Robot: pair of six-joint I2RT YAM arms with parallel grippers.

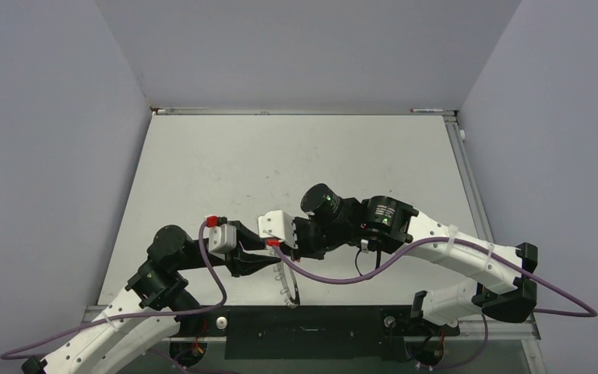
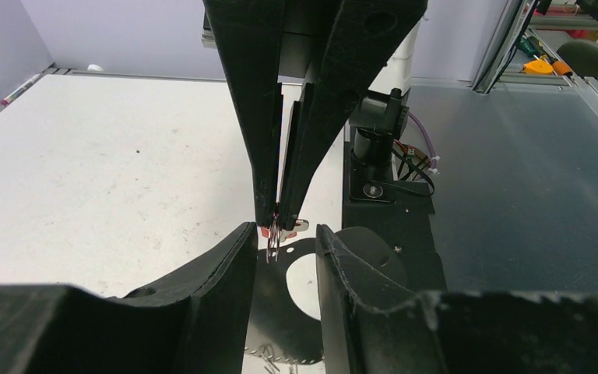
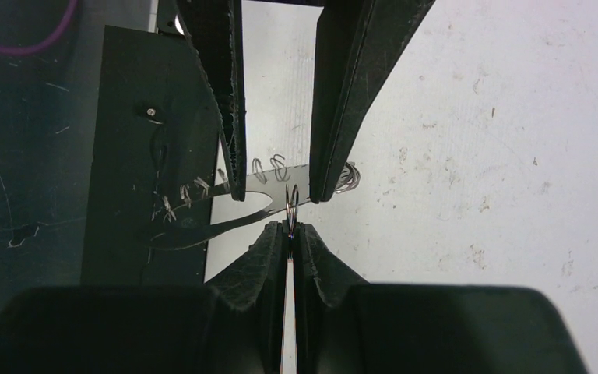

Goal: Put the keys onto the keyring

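My right gripper (image 3: 290,228) is shut on a thin silvery wire of the keyring (image 3: 293,195), seen edge-on at its tips. In the left wrist view the right gripper (image 2: 280,216) reaches down from above with that keyring wire (image 2: 275,245) hanging below it. A tiny key (image 2: 301,226) lies crosswise just behind those tips, its red head to the left and its silvery blade to the right. My left gripper (image 2: 284,240) has its jaws apart on either side of the key, and no pad visibly presses it. In the top view the keyring (image 1: 286,288) trails toward the near edge.
Small silvery loops (image 3: 269,167) sit along the ring's arc beyond the left fingers (image 3: 230,117). A black base plate (image 2: 389,226) lines the near edge of the white table (image 1: 280,156). A purple cable (image 1: 342,276) sags under the right arm. A marker (image 2: 15,89) lies at the far wall.
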